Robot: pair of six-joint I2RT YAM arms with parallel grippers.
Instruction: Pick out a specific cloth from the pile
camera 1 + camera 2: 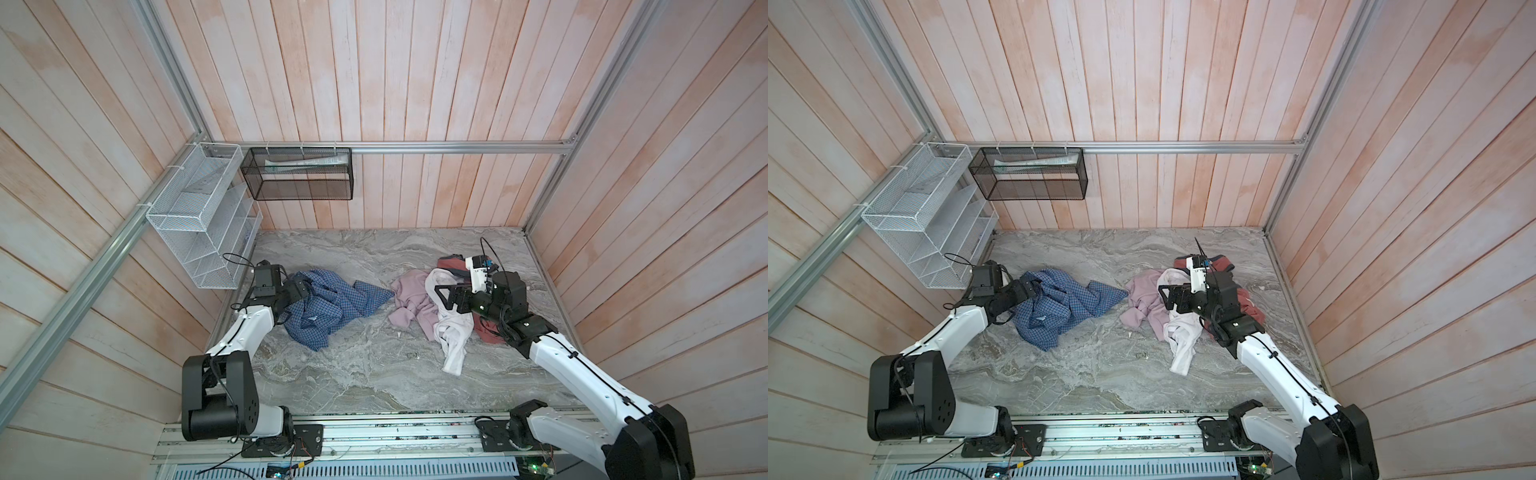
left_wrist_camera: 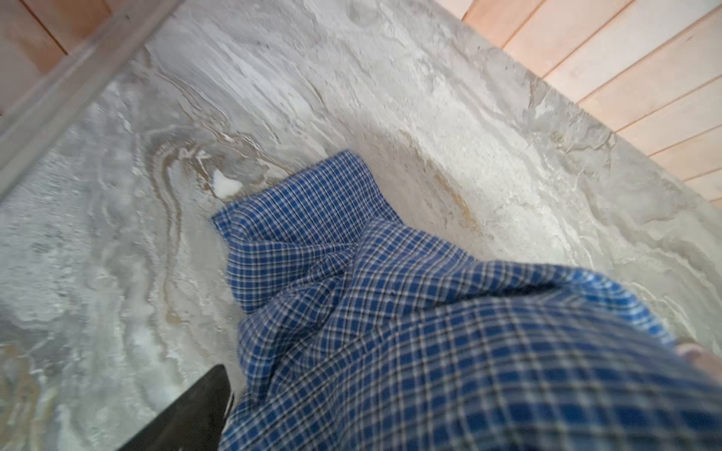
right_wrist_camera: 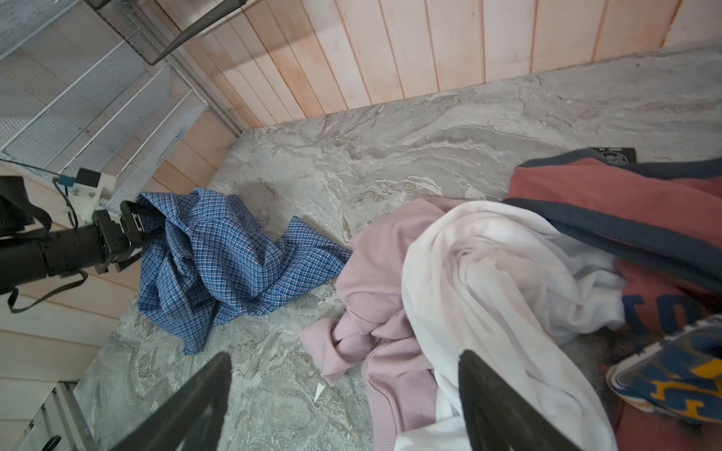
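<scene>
The cloth, a blue-and-white checked shirt, lies crumpled on the left of the marble table, apart from the pile. My left gripper sits in the shirt's left edge. In the left wrist view one black finger stands far out to the side and checked fabric fills the lower middle and right. In the pile, pink, white and rust-red garments overlap. My right gripper hovers open over the pink and white ones, holding nothing.
A white wire rack hangs on the left wall and a black mesh basket on the back wall. Wooden walls close three sides. A small white scrap lies on the table between the shirt and the pile.
</scene>
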